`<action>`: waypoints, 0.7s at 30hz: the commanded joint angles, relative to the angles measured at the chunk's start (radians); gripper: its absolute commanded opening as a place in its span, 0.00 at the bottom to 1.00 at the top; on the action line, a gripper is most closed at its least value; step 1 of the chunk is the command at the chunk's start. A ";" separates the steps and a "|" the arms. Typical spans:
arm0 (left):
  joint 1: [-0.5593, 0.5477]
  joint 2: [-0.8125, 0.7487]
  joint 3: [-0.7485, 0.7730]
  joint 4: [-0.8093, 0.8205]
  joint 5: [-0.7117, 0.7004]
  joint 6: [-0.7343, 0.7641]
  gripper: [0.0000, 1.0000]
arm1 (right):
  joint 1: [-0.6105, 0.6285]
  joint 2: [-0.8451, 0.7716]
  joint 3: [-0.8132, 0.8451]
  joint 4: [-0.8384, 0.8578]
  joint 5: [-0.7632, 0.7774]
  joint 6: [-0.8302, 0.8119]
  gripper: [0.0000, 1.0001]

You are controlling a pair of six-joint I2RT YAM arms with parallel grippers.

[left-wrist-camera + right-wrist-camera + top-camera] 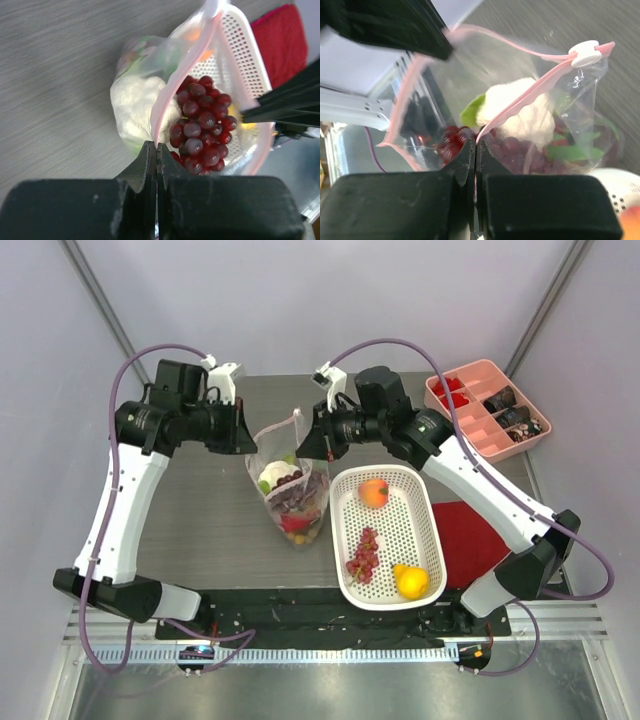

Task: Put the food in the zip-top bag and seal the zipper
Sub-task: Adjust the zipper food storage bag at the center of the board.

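Observation:
The zip-top bag stands on the table between both arms with its mouth held open. Inside it lie a white bulb, purple grapes and red fruit. My left gripper is shut on the left side of the bag's pink rim. On the opposite side, my right gripper is shut on the pink zipper. The zipper's white slider sits at the far end. More food lies in the white basket: an orange fruit, grapes and a lemon.
The basket stands just right of the bag, touching it. A folded red cloth lies under the right arm. A pink divided tray with small items sits at the back right corner.

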 commanded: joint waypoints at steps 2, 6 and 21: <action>0.052 0.029 0.142 0.055 0.164 -0.089 0.00 | -0.006 -0.041 -0.045 -0.024 0.048 -0.100 0.01; 0.032 0.032 0.027 0.022 0.106 -0.025 0.00 | -0.009 -0.055 -0.056 -0.036 0.079 -0.153 0.01; 0.035 0.035 0.061 0.080 0.158 -0.071 0.00 | -0.052 -0.136 -0.107 -0.042 0.120 -0.210 0.51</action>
